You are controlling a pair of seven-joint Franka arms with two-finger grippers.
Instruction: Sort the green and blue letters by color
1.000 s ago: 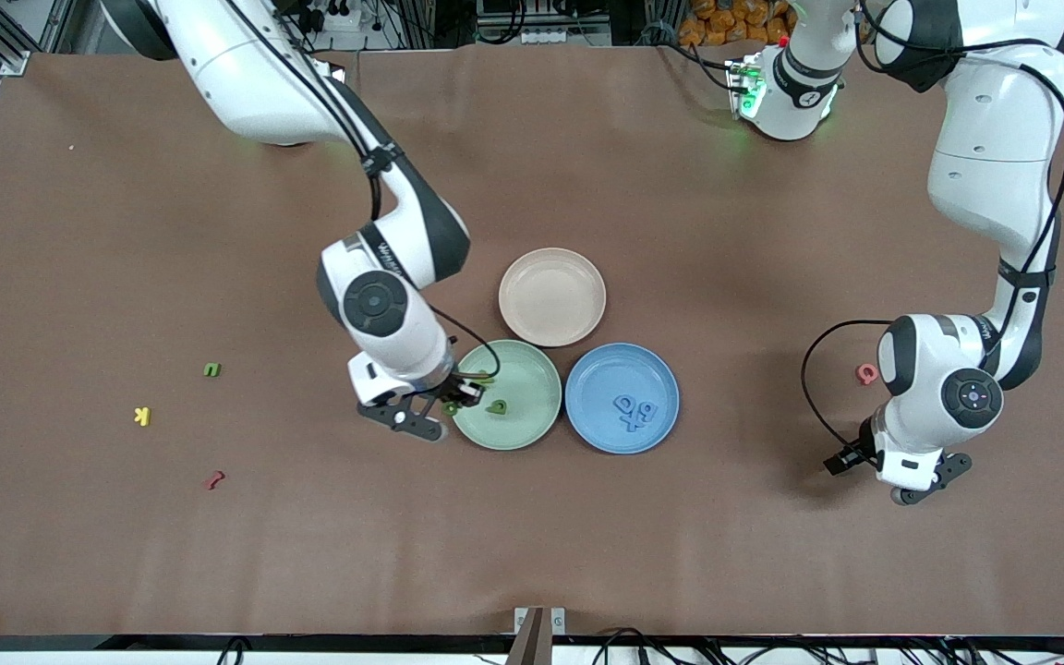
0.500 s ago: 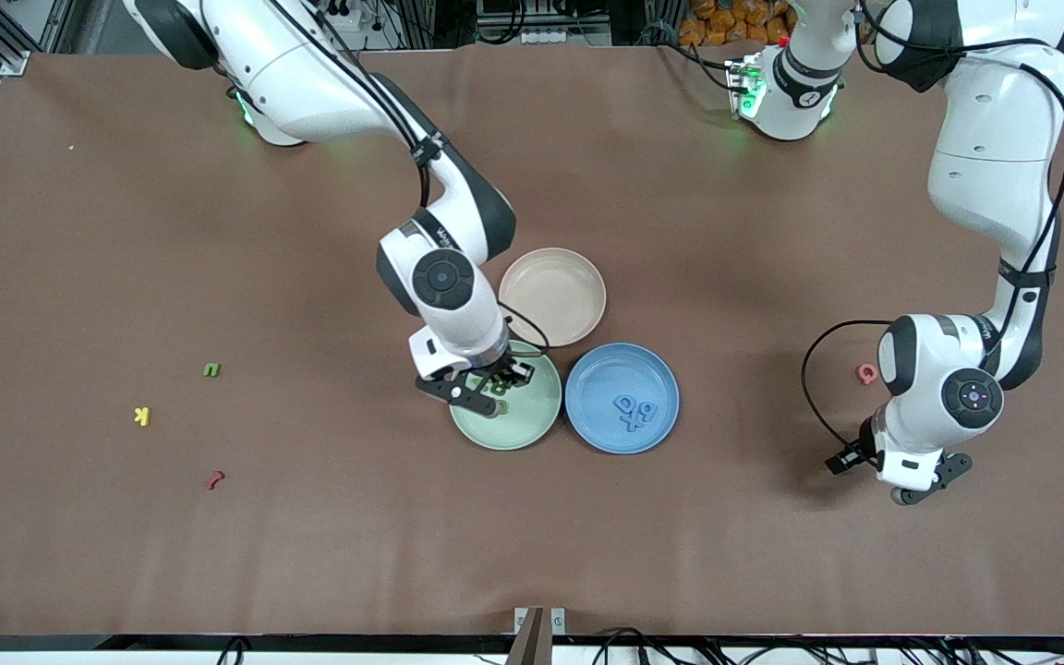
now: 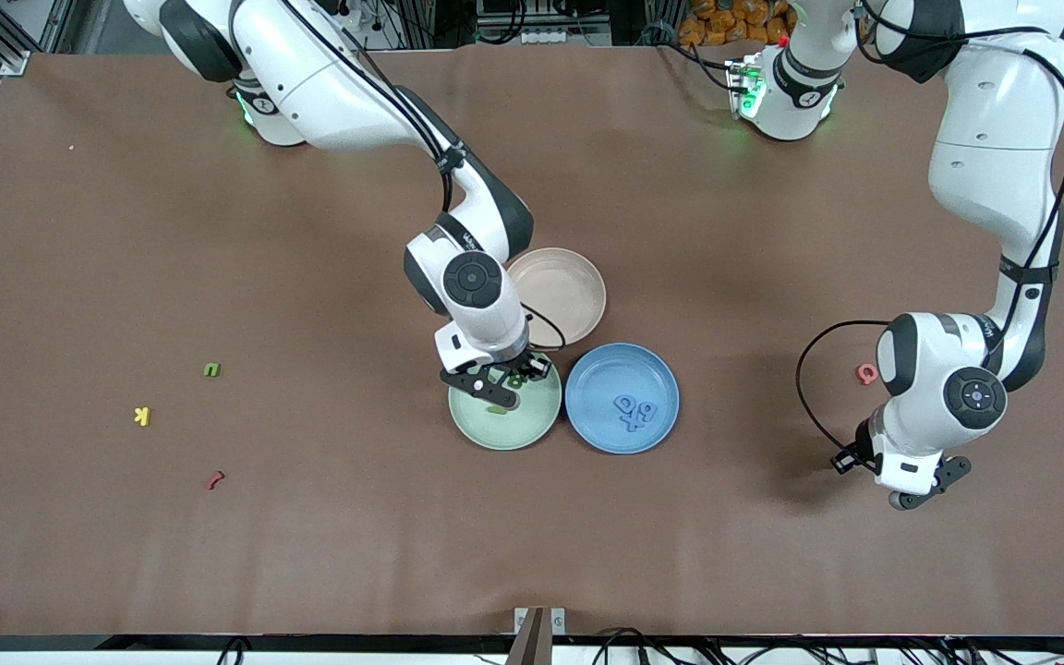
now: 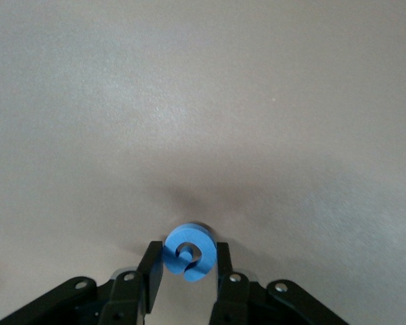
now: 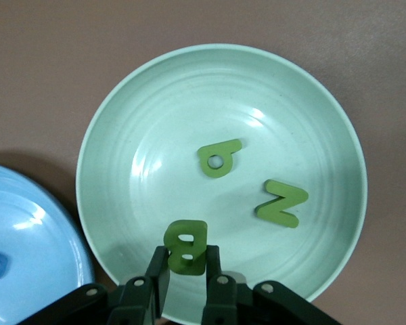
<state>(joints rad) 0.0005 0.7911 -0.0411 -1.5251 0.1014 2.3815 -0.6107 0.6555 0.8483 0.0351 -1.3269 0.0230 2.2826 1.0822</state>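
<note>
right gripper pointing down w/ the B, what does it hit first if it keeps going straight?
Probably the green plate. The right gripper is over it, shut on the green B, with nothing under the B but bare plate floor. The p and N lie clear of that line. Height is unclear.

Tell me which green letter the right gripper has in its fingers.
The green B, pinched in the right gripper over the green plate. The p and N lie loose on that plate.
</note>
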